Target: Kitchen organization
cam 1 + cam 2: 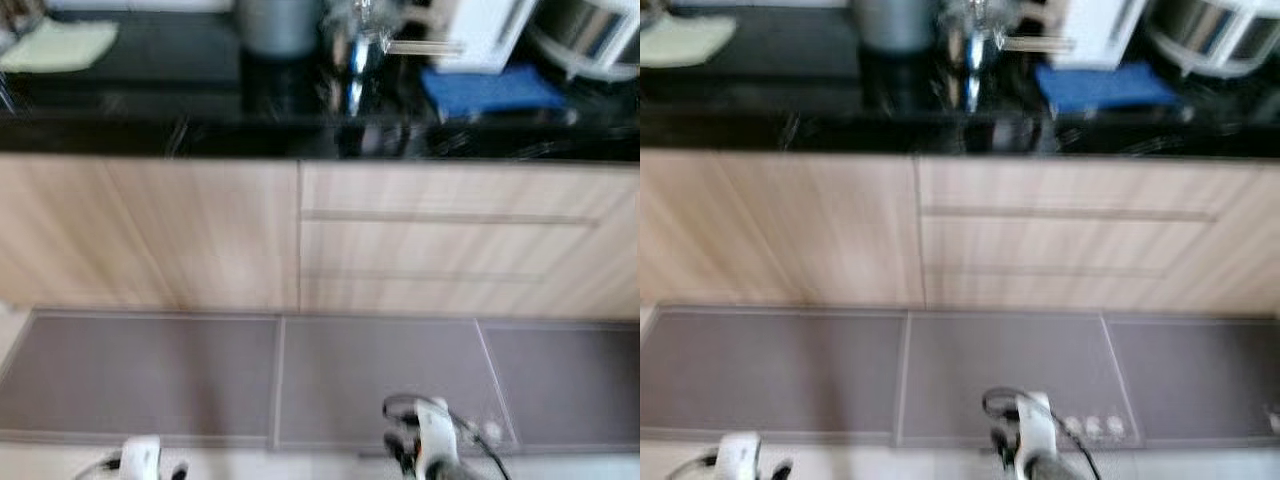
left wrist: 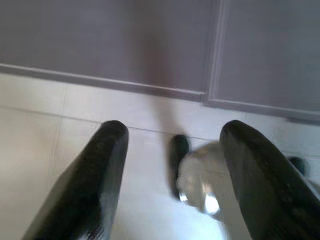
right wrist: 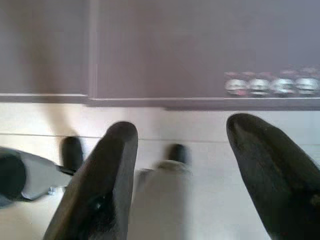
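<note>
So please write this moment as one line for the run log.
left end effector: open, idle, low | right end effector: open, idle, low | ahead: counter, blue cloth

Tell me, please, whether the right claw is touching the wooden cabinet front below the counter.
Apart. In the left eye view the right claw hangs low over the floor, with the grey floor mats lying between it and the wooden cabinet front.

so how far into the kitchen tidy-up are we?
Nothing looks done yet. Both arms hang low, left end effector and right end effector open and empty above the floor. The blue cloth and kettle sit untouched on the black counter; everything remains.
</note>
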Available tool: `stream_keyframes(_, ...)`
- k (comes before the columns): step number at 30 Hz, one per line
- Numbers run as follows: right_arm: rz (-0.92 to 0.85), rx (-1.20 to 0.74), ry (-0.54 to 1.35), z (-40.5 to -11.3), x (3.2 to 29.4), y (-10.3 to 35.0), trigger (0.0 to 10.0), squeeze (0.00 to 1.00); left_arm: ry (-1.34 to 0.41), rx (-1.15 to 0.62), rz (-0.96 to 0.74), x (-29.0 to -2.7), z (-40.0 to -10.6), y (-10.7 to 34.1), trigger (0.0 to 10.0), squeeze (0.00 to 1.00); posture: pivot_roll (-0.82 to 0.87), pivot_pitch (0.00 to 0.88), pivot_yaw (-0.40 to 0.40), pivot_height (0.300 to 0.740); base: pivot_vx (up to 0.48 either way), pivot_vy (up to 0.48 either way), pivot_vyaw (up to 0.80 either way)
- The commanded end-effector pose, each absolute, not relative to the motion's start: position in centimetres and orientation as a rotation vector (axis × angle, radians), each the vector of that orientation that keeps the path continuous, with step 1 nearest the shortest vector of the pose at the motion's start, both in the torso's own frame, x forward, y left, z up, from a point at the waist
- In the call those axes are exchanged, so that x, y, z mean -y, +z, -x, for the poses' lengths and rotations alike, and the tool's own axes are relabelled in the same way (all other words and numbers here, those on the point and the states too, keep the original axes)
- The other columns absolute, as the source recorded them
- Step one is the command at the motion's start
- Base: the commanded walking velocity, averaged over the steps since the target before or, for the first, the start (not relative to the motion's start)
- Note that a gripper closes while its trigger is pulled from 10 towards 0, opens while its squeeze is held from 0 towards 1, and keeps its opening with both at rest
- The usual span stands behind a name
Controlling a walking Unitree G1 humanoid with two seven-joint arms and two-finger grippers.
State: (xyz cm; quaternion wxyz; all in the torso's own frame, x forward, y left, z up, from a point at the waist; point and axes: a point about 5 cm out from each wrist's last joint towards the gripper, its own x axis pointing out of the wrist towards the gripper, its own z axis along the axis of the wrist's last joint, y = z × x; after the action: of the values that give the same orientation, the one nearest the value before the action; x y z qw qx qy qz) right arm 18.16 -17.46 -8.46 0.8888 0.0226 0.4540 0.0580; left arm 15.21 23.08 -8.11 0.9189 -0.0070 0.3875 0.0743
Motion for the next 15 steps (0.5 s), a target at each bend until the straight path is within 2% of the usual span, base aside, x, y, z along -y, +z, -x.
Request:
stream_keyframes(1,-0.035,-0.940,0.146,-18.26,16.99,-8.44,10.0,0.00,0.167,-0.832,0.004,-23.69,-14.35,-8.37,10.0,0.00,0.05,0.090,-0.042,0.740,0.000,-0.326,0.00)
stream_keyframes(15,-0.061,-0.946,0.129,-18.16,17.08,-8.49,10.0,0.00,0.156,-0.841,0.002,-23.33,-14.33,-8.51,10.0,0.00,0.05,0.113,-0.048,0.740,0.000,-0.326,0.00)
